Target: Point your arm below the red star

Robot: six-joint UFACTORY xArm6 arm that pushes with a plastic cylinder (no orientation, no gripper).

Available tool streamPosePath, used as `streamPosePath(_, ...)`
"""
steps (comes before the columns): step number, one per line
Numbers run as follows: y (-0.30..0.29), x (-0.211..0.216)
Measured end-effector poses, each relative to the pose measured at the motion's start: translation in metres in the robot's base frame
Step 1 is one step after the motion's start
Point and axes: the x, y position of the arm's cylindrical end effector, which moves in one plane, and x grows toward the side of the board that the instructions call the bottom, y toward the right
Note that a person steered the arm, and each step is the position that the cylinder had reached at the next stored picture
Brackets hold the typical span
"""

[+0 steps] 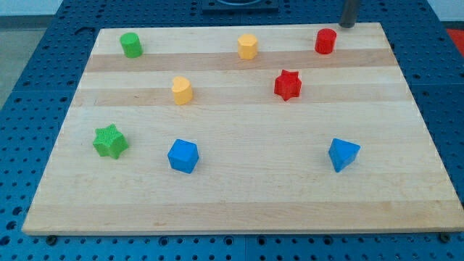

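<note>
The red star (288, 85) lies on the wooden board (239, 203) right of centre in the upper half. My tip (347, 25) is at the view's top edge, at the board's far rim, up and to the right of the red star and just right of the red cylinder (325, 41). Only the rod's lower end shows.
A green cylinder (131, 45) is at top left and a yellow hexagonal block (248, 46) at top centre. A yellow heart-like block (182, 90) lies left of the star. A green star (110, 141), a blue block (183, 156) and a blue triangular block (343, 154) lie lower down.
</note>
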Motion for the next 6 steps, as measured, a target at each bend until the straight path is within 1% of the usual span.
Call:
streamPosePath(2,0.002,0.002)
streamPosePath(4,0.006,0.107)
streamPosePath(5,-0.015,0.139)
streamPosePath(6,-0.074,0.156)
